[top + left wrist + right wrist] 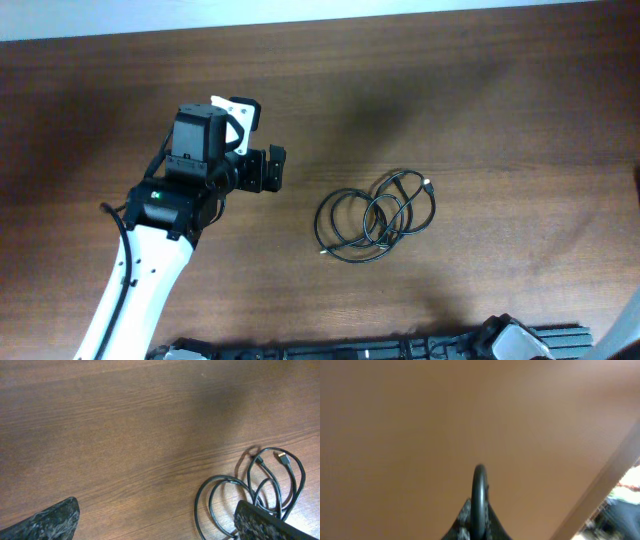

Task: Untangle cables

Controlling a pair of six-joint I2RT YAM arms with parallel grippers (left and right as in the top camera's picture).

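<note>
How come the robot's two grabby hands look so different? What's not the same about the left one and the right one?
The left gripper is wide open; the right gripper is squeezed shut. The left gripper is out over the table, beside the cables; the right gripper's own view shows blurry brown and a black cable loop between its fingers. What's the also different: only the right one is holding a cable.

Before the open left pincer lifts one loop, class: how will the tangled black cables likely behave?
The cables are thin and lie in loose overlapping loops, so they will probably droop limply. Interlocked loops suggest the bundle lifts together. Pushed, they'd likely slide lightly on the smooth table.
</note>
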